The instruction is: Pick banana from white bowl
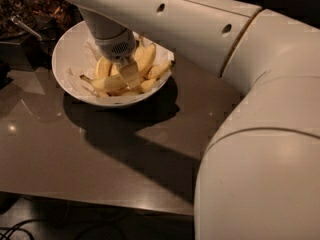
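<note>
Brown table (75, 159), white bowl (65, 59) near far edge, gripper (130, 78) inside by banana (107, 82), grip unclear

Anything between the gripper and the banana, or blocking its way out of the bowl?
Nothing visible between them: the gripper is down inside the bowl, right at the long banana. Shorter bananas lie close against it on the far side, so they may shift on the lift.

Dim, warm light from upper left; claw (131, 78) in white bowl (65, 59); heavy shadow across table (50, 174).
</note>
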`<action>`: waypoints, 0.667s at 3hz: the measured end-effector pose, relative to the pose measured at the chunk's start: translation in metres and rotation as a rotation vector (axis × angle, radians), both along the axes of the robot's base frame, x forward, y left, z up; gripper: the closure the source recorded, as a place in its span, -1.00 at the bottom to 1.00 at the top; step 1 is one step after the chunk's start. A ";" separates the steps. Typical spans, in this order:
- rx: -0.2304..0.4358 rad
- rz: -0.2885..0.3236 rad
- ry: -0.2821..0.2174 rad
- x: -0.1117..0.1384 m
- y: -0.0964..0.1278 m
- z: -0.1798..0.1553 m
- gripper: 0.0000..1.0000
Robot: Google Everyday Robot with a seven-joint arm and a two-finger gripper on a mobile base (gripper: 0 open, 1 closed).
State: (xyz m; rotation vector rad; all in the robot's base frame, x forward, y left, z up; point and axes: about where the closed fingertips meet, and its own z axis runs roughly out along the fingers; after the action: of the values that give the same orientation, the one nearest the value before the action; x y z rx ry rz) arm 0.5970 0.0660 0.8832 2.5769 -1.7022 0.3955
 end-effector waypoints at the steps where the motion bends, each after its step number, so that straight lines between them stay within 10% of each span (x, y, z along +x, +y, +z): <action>1: 0.000 0.000 0.000 0.000 0.000 0.000 0.96; 2: 0.041 -0.006 -0.024 -0.007 -0.003 0.011 1.00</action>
State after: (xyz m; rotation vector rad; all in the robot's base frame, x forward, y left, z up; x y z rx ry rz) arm 0.5895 0.0633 0.8946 2.6050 -1.7432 0.3976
